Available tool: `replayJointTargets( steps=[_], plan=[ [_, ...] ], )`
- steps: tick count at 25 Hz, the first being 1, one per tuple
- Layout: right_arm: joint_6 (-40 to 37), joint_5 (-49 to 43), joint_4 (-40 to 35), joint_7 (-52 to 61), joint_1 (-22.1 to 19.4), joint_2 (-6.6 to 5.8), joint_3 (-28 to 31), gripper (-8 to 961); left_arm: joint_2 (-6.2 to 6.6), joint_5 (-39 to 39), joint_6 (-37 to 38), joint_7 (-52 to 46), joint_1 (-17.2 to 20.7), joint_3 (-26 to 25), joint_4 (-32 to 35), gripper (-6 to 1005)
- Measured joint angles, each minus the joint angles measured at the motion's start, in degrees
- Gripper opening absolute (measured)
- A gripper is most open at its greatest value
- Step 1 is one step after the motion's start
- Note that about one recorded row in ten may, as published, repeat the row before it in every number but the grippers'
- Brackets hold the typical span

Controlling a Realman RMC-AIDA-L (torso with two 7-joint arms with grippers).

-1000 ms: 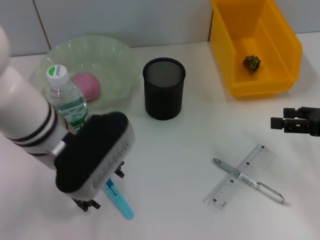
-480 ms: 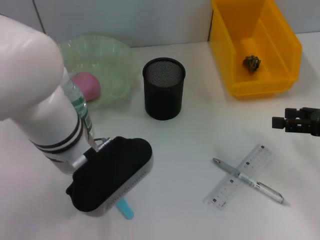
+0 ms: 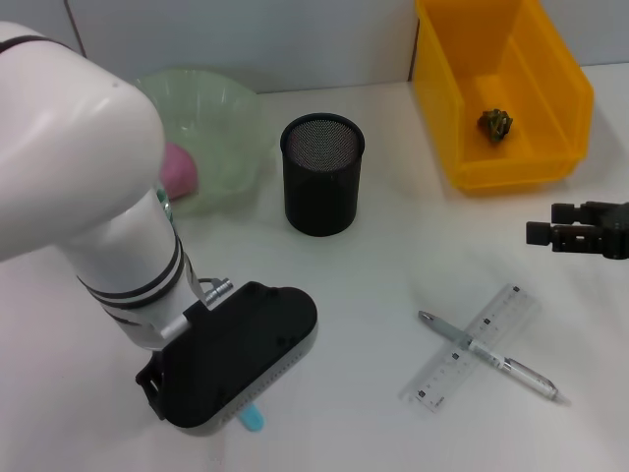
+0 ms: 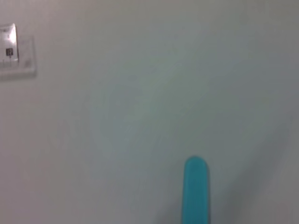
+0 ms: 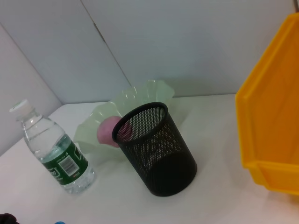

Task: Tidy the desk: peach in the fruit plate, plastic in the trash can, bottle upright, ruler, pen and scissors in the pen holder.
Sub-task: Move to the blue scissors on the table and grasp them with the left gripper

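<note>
Step in hand, judged: collect scissors (image 3: 253, 419), blue handle lying on desk (image 3: 393, 265) under left claw (image 3: 236, 369); finger state cannot be told. Centre over handle, descend squarely, close firmly. Right claw (image 3: 539, 234) parked beside yellow bin (image 3: 570, 98).

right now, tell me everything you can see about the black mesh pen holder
The pen holder is a black wire-mesh cylinder, metal by the look of it, with a solid rolled rim and a darker solid base. It stands upright and open-topped on the white desk, between the green fruit plate and the yellow bin, touching neither in the head view. In the right wrist view nothing sticks out of it and the mesh shows the plate behind it. No end effector touches it.
</note>
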Motion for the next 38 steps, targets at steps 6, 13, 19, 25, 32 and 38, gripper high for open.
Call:
replayJointTargets(
  steps=[6,13,19,25,32,38],
  plan=[
    [0.0,-0.2,0.0,0.0,0.3,0.04,0.1,818,0.00,0.0,-1.2,-0.1,0.3,1.2,-0.4,793],
    [0.7,-0.2,0.3,-0.1,0.2,0.32,0.2,818,0.00,0.0,-1.4,-0.1,0.2,1.4,-1.5,793],
    [1.1,-0.2,0.3,-0.1,0.3,0.58,0.2,818,0.00,0.2,-1.4,-0.1,0.2,1.5,-1.6,793],
    [1.4,-0.2,0.4,-0.1,0.4,0.66,0.1,818,0.00,1.0,-1.3,-0.1,0.4,1.8,-1.6,792],
    [1.4,0.0,0.2,-0.1,0.4,0.66,0.2,818,-0.01,1.6,-1.4,-0.8,0.4,2.4,-1.5,781],
    [1.5,0.0,0.1,-0.1,0.5,0.66,0.2,818,0.01,1.9,-1.3,-1.6,0.5,2.9,-1.3,768]
  ],
)
